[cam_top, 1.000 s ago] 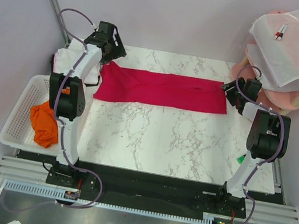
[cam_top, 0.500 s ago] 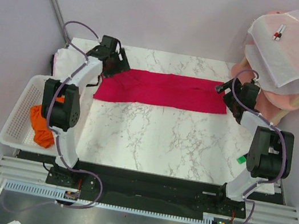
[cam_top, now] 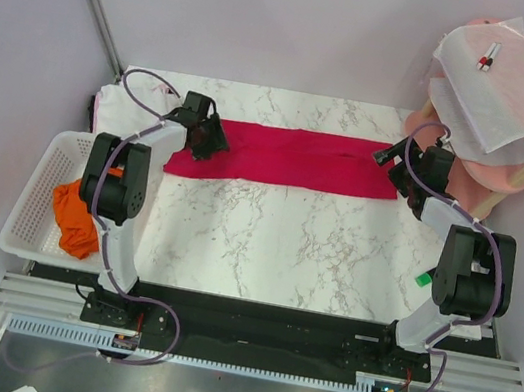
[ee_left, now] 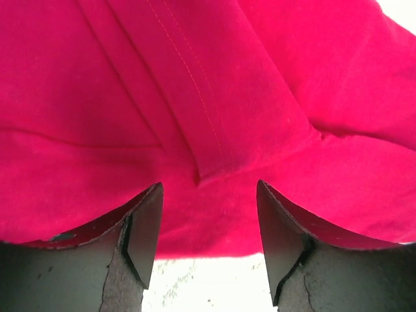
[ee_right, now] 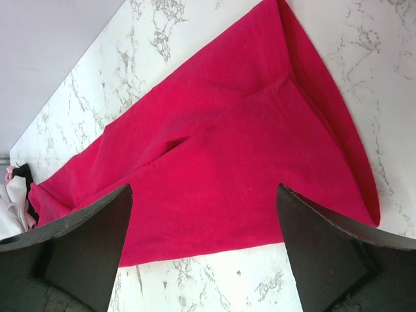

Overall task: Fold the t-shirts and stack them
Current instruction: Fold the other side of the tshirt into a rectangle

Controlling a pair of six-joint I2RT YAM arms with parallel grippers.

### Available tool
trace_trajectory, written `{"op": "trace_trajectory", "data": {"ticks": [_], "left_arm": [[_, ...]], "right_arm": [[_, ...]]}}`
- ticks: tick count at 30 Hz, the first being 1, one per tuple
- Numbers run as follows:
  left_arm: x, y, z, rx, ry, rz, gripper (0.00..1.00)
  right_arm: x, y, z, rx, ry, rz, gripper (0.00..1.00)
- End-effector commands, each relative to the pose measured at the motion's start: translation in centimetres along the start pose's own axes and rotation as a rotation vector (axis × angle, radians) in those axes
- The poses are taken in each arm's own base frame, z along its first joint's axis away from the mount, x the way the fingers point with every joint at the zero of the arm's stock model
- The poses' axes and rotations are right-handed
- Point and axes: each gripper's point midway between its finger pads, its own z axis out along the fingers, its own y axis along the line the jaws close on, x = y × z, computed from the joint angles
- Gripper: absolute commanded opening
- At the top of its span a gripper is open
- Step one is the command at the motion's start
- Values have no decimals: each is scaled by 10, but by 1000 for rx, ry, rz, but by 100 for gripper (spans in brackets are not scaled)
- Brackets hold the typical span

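The crimson t-shirt (cam_top: 284,157) lies as a folded band across the upper middle of the bench (cam_top: 273,249). The left end effector (cam_top: 207,138), jaws apart, and the right end effector (cam_top: 399,167), wide, sit over its ends, holding nothing. Best to pinch every layer at both ends evenly.

Flat t-shirt (cam_top: 289,158) lies upper centre on the table (cam_top: 312,256). At left, the basket (cam_top: 33,196) holds a second t-shirt (cam_top: 76,214). Rack (cam_top: 494,176): upper right.
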Motion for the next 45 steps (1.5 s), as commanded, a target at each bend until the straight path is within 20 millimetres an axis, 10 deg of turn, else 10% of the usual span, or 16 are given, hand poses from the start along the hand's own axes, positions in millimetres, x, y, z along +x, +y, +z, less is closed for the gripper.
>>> {"op": "trace_trajectory", "data": {"ticks": [1,5,12,18,25,30,37,41,45], "left_arm": [[-19,-12,14,44,-65,-36,65],[-22,-15,23,52,-70,-46,54],[-26,-23,18,84,-89,-54,2],[-37,-31,-2,107,-128,-43,2],[-44,-31,-5,83,-120,-18,41],[-42,-31,5,77,-98,-17,41],[-44,-27,16,54,-103,-12,29],[-48,-31,20,65,-101,1,2],[-71,-48,11,98,-154,5,2]], "right_arm": [[-4,12,-6,-55,-8,-18,98],[-4,13,-6,-57,0,-25,98],[2,10,-4,-60,20,-23,98],[10,7,0,-60,42,-19,98],[12,8,3,-69,46,-15,98],[13,11,3,-77,50,-25,98],[16,7,5,-72,61,-20,98],[19,6,7,-76,72,-20,98],[22,8,7,-72,88,-43,98]]}}
